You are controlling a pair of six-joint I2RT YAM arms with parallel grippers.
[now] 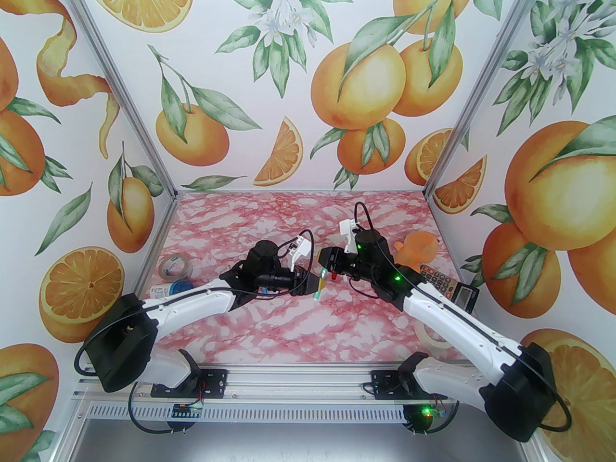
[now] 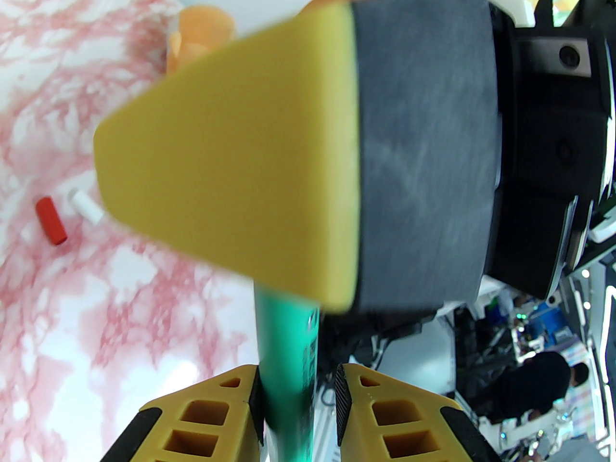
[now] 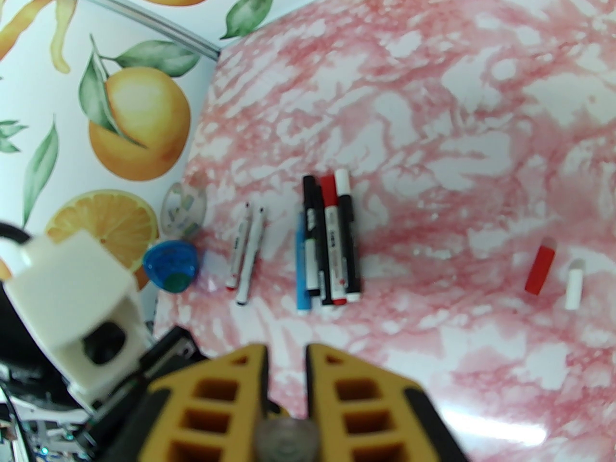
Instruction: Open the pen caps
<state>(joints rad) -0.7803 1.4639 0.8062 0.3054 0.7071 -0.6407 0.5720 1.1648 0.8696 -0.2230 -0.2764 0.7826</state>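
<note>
The job looks partway through. The bunch of pens (image 3: 327, 243) lying side by side on the pink table (image 3: 433, 65) serves as the marker. It holds about 5 pens, and 3 of them show caps (image 3: 328, 191) at their far ends: 1 black, 1 red, 1 white. These look still to be opened. Whether the blue pen (image 3: 302, 277) at the bunch's left edge is capped, I cannot tell.

Just left of the bunch lie 2 slim pens (image 3: 245, 253) with thin, bare-looking tips, probably done already. Well to the right of the bunch lie a loose red cap (image 3: 539, 270) and a loose white cap (image 3: 573, 284), just beside each other and not touching. 2 caps off fits 2 pens opened.

The pen in hand is a green pen (image 2: 284, 335), held in the air apart from the bunch, between the 2 arms. The left gripper (image 2: 298, 373) has its jaws slightly apart around the barrel: 1 pad touches it, and a dark gap shows beside the other pad. The right gripper (image 3: 286, 354) is slightly open. In the left wrist view its yellow finger (image 2: 231, 161) covers the pen's upper end, where the cap would sit. The cap itself is hidden, so I cannot tell whether it has come free. After this pen, the bunch remains.
</note>
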